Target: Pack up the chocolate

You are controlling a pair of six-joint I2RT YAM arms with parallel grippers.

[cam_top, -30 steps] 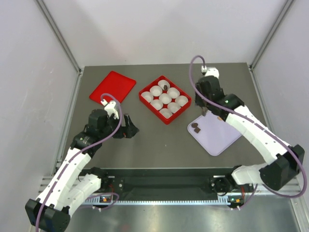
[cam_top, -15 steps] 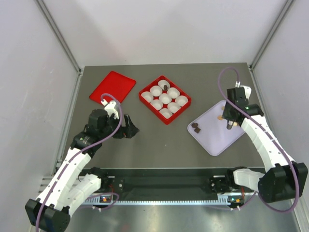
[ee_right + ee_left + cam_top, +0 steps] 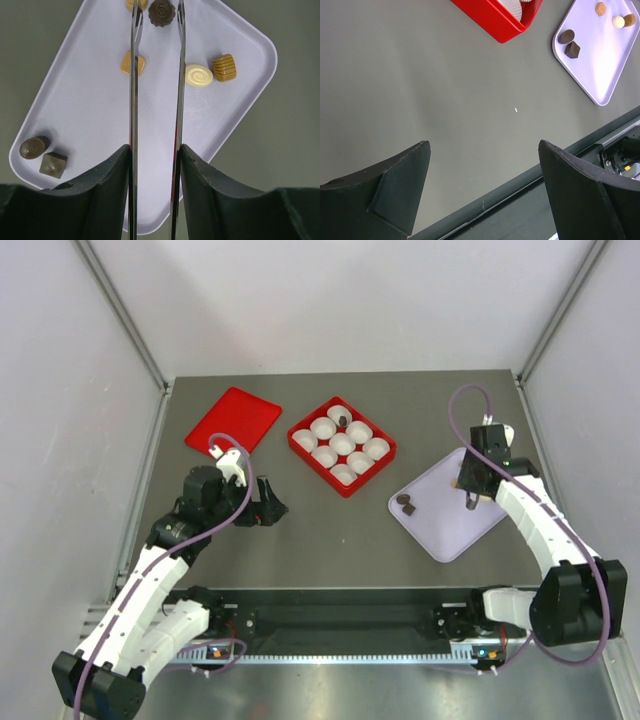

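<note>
Several chocolates lie on the lavender tray (image 3: 452,525). In the right wrist view I see a dark rose piece (image 3: 161,12), a tan square (image 3: 133,63), a cream swirl (image 3: 199,75), an orange ridged piece (image 3: 224,67) and two dark pieces (image 3: 34,147). My right gripper (image 3: 157,10) hovers over the tray (image 3: 100,100). Its thin metal blades stand open either side of the rose piece, with a gap on both sides. One dark chocolate (image 3: 343,421) sits in a white cup in the red box (image 3: 300,445). My left gripper (image 3: 272,502) is open and empty over the bare table.
The red box holds several white paper cups. A red lid (image 3: 233,420) lies flat at the back left. The left wrist view shows the box corner (image 3: 500,22), the tray (image 3: 600,65) and the table's front rail (image 3: 485,200).
My right arm has swung from beside the red box to over the right part of the lavender tray, then edged slightly left. The left arm has not moved.
</note>
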